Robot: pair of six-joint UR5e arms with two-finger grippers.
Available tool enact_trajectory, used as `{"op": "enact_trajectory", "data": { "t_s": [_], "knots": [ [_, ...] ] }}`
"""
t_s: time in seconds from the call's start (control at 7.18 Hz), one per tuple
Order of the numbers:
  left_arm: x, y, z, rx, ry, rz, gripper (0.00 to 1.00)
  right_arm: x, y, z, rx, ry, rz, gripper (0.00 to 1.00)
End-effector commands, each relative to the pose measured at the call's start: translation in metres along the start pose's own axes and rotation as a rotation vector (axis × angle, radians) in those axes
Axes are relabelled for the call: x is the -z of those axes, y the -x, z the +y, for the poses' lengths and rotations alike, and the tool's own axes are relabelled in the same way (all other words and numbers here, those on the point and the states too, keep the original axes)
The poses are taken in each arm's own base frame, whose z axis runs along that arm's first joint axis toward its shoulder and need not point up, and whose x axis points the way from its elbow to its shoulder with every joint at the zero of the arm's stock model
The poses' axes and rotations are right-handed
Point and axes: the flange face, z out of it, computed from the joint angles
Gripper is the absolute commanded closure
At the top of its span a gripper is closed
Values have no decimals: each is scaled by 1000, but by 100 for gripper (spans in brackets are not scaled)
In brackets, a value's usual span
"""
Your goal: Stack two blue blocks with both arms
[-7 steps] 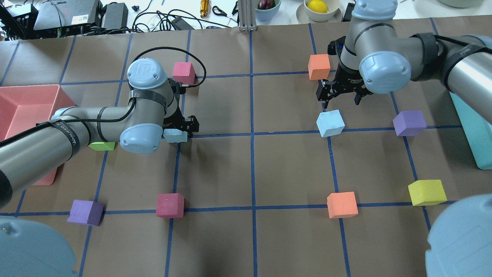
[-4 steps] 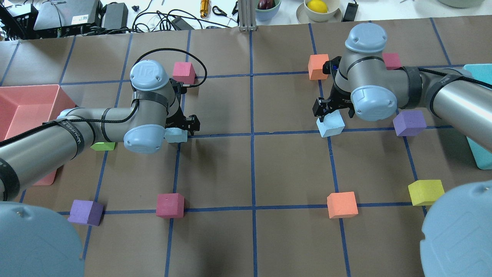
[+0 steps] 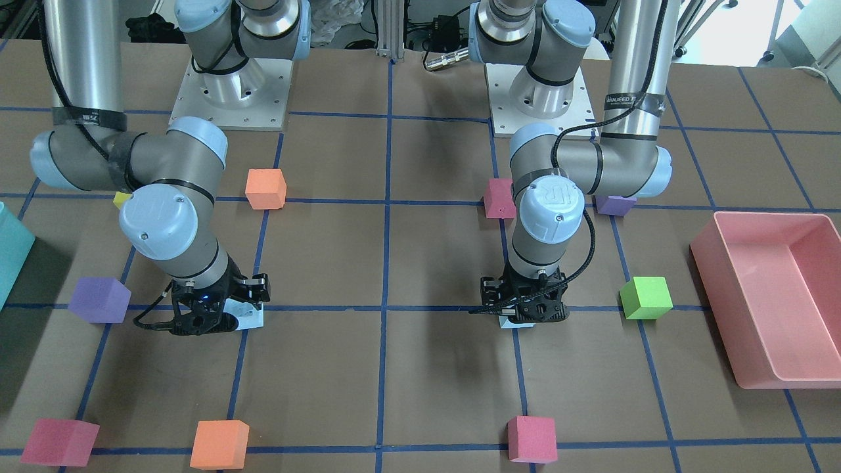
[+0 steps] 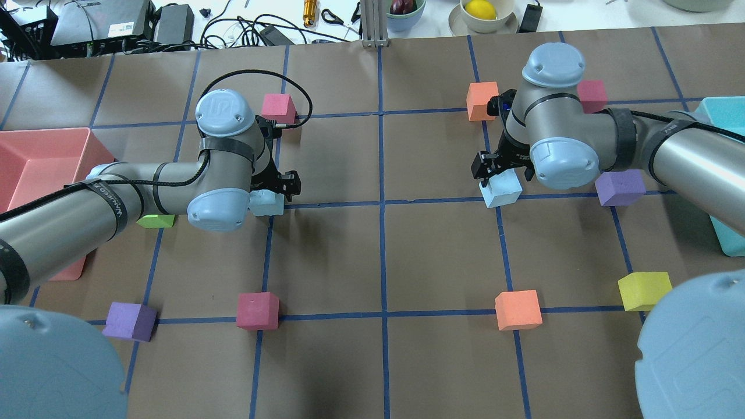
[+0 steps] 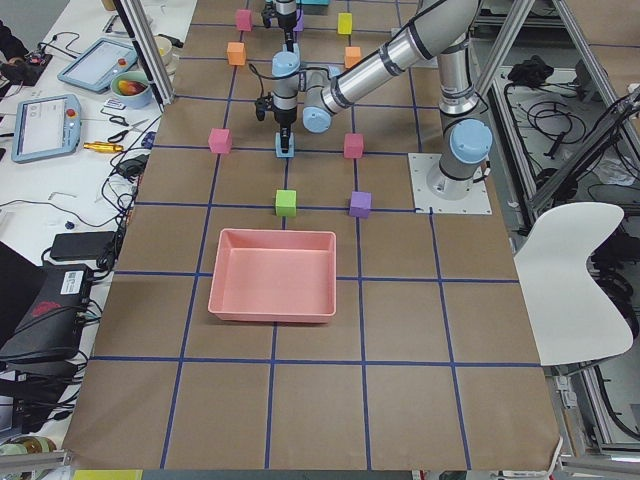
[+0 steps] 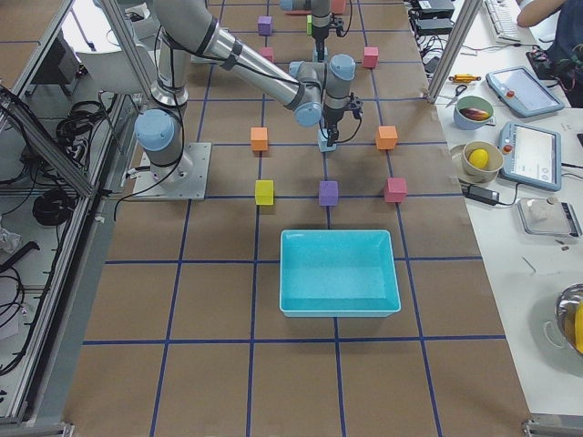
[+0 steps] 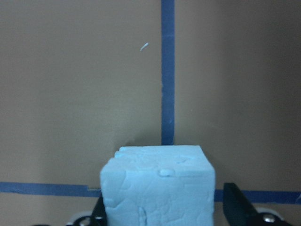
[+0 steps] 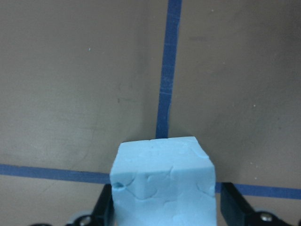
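Dropping lower around blue block (image 4: pixel 500 192), right hand (image 4: pixel 504 173)

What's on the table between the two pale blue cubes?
Nothing stands there. The overhead view shows only brown paper and a blue tape line between the left blue block and the right blue block.

Left blue block (image 7: pixel 157 188) and right blue block (image 8: pixel 162 181): foam, matt, faces rough with cracks and dents. Counter (image 4: pixel 442 256): brown paper cover, matt, gridded with blue tape (image 4: pixel 382 256). Left arm (image 4: pixel 52 221) and right arm (image 4: pixel 692 157): smooth silver metal tubes with soft sheen, joint caps pale blue plastic. Left hand (image 7: pixel 162 205): black, matt; material unclear. Pink bin (image 3: pixel 719 302): smooth plastic, slightly glossy. Orange cube (image 4: pixel 518 310): matt foam, smoother faces.
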Motion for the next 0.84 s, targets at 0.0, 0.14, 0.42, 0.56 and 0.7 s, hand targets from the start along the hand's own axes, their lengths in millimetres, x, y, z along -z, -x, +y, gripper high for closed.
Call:
{"op": "enact_trajectory", "data": {
  "t_s": [0.0,0.14,0.42,0.56,0.7],
  "knots": [
    [10,1,1,14,4,-1,100,9,1,-2,-4,-12,-14,100],
    [23,2,-3,16,-20,1,100,25,5,-7,-3,-45,-12,100],
    [36,2,-12,16,-43,5,100,69,84,-31,-83,-143,-35,100],
    [43,1,-14,15,-44,6,100,71,123,-41,-82,-142,-41,100],
    [48,2,-15,14,-38,6,100,62,157,-51,-141,-124,-48,100]
  ]
}}
